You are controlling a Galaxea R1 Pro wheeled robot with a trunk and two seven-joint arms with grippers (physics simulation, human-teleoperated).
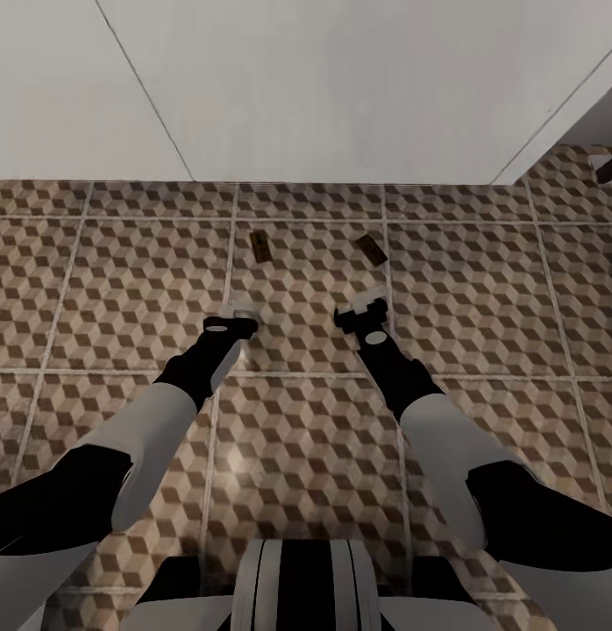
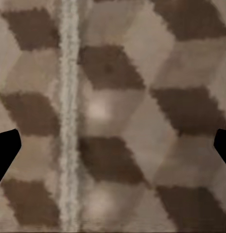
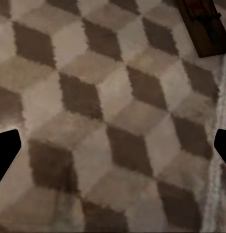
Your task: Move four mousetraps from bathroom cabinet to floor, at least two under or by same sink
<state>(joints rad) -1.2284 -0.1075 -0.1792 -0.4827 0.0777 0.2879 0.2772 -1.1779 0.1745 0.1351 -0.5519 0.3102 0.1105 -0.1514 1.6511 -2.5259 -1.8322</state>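
From the head camera, the bathroom floor of cube-patterned tiles takes up the lower two thirds of the frame, with a plain white surface across the top. Two mousetraps lie flat on the tiles just above centre: the left mousetrap beside a grout line, the right mousetrap a little apart from it, both close below the white edge. A further brown object at the far right edge may be another trap, though it is too small to be sure. The left gripper and right gripper hang low over the floor at mid-frame, each just below a trap and touching neither. In the left wrist view, dark fingertips sit at both side edges, spread wide with nothing between them but tile and a pale grout line. In the right wrist view the fingertips are likewise wide apart and empty, with a mousetrap in the upper right corner
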